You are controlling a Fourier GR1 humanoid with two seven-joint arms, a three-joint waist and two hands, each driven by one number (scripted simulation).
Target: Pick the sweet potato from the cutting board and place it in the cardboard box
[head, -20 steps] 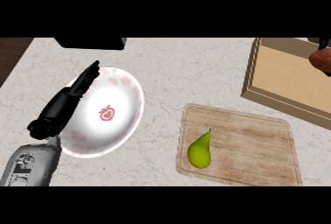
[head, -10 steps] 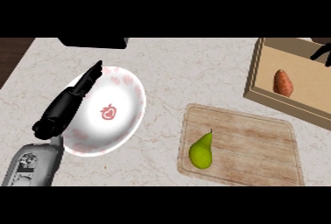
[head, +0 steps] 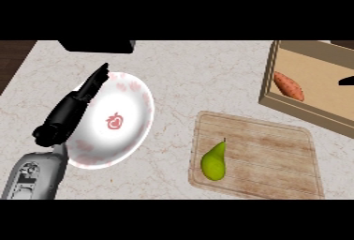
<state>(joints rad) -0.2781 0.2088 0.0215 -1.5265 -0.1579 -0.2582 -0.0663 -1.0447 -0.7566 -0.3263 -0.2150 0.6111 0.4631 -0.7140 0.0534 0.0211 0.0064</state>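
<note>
Sweet potato (head: 288, 86) lies inside the cardboard box (head: 271, 70), beyond the cutting board (head: 273, 152) bearing a pear (head: 213, 161). Left hand (head: 69, 108) rests open, fingers straight; right hand (head: 348, 80) barely shows, grip unclear.

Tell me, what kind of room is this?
Probably a kitchen: a marble-look counter holds a wooden cutting board with a green pear on it, beside a white plate with a strawberry picture.

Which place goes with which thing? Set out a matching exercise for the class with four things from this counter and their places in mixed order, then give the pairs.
Things:
1. sweet potato
2. pear
3. left hand
4. plate

Places:
A. on the cutting board
B. over the plate's left rim
C. in the cardboard box
D. left of the cutting board

Pairs: 1-C, 2-A, 3-B, 4-D
</note>
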